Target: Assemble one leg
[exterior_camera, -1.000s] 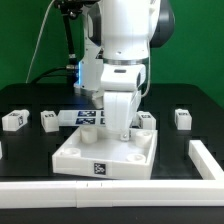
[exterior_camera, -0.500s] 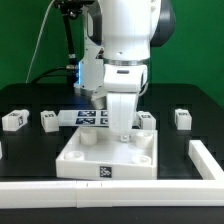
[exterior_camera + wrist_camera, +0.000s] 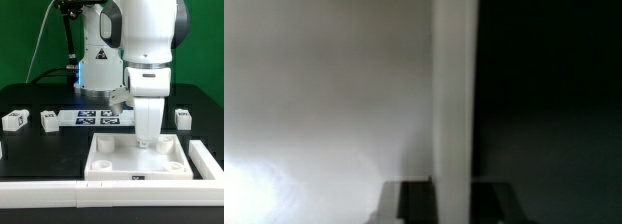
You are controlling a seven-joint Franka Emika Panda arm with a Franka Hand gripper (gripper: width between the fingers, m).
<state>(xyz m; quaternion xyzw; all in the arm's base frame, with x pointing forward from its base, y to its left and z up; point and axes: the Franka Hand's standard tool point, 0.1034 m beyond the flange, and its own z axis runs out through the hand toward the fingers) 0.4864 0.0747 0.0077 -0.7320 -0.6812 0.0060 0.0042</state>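
The large white square tray (image 3: 120, 165) with corner holes lies on the black table at the front. My gripper (image 3: 148, 138) stands over its far rim. In the wrist view the gripper (image 3: 452, 202) has a dark finger (image 3: 409, 202) on each side of the tray's thin white rim (image 3: 452, 100), shut on it. Three small white legs with marker tags lie apart from the gripper: two at the exterior view's left (image 3: 12, 121) (image 3: 48, 120) and one at the right (image 3: 182, 117).
The marker board (image 3: 98, 118) lies flat behind the tray, beside the arm's base. A white rail (image 3: 206, 158) runs along the exterior view's right and another along the front edge (image 3: 40, 190); the tray lies close to both.
The gripper and the tray have slid together to the exterior view's right, toward the right rail. A leg that stood behind the tray is now hidden by the arm.
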